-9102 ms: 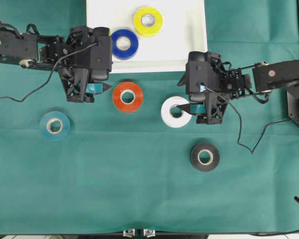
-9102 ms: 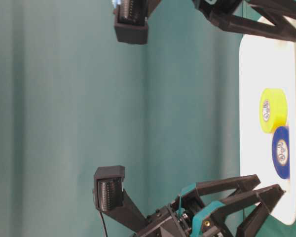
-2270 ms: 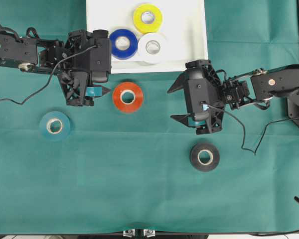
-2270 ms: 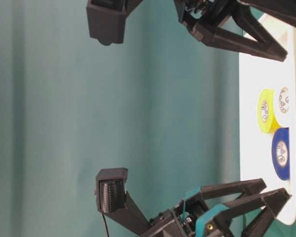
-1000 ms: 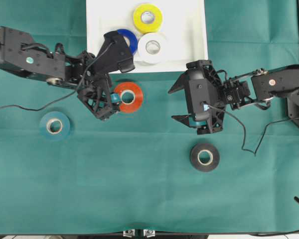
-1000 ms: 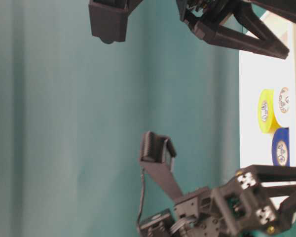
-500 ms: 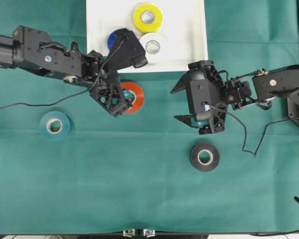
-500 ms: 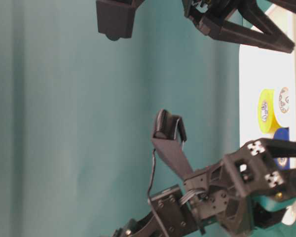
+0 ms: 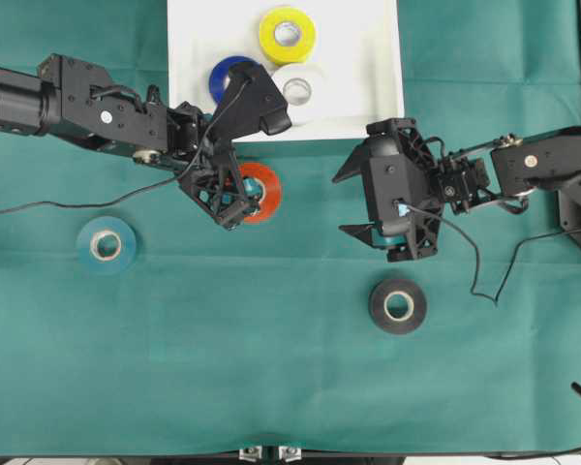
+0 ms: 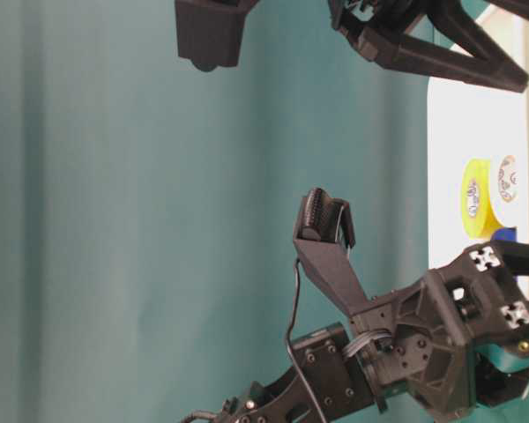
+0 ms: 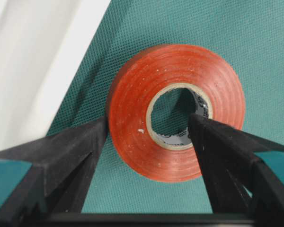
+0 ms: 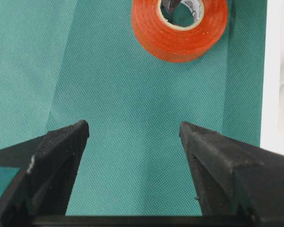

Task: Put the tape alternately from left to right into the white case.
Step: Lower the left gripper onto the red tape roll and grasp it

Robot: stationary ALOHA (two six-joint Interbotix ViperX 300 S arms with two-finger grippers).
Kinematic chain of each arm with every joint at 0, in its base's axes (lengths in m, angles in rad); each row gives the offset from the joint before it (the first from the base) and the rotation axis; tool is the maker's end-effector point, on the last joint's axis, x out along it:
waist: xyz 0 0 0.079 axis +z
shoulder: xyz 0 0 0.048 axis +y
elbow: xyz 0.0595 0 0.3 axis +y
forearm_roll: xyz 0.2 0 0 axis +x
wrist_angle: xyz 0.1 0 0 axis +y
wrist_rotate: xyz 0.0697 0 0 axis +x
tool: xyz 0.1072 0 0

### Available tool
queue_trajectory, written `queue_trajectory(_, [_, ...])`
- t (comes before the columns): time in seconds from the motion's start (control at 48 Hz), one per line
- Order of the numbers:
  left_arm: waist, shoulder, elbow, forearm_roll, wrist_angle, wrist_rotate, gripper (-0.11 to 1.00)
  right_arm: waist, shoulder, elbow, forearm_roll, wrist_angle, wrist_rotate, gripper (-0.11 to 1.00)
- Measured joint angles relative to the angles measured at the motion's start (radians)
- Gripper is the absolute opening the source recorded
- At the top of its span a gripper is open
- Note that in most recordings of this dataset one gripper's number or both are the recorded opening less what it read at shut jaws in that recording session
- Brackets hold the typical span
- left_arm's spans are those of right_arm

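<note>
Overhead view: white case sits at top centre of the green cloth, holding the yellow roll, the white roll and the blue roll, the blue one partly hidden under the left arm. Left gripper is down over the red-orange roll, which lies on the cloth just below the case's front rim. Teal roll lies alone at far left, black roll lower right, both on cloth, well apart from the case. Right gripper hangs over bare cloth between the red-orange and black rolls, jaws spread wide, nothing in them. Table-level view: picture is turned sideways; left arm fills the lower right, right gripper's fingers at top, case along the right edge with yellow and white rolls on it, blue mostly hidden. Left wrist view: jaws spread wide, one finger at the roll's outer wall, the other tip inside the pale core; the roll lies flat on cloth, not lifted; whether the pads press it I cannot tell. Case rim shows at upper left. Right wrist view: both fingers wide apart over empty cloth, red-orange roll ahead at top, a left fingertip in its core, case edge at far right.
</note>
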Motion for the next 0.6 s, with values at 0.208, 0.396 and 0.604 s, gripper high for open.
queue_trajectory(0.208, [0.0,-0.003,-0.002,-0.003,-0.002,0.002,0.64,0.0,0.0,0.002,0.0,-0.002,0.002,0.85])
queue_trajectory(0.396, [0.006,0.0,0.0,-0.002,0.0,0.005,0.14,0.0,0.0,0.002,0.0,-0.008,0.0,0.85])
queue_trajectory(0.604, [0.011,0.0,0.0,0.0,0.0,0.014,-0.03,0.0,0.0,0.002,0.0,-0.009,0.002,0.85])
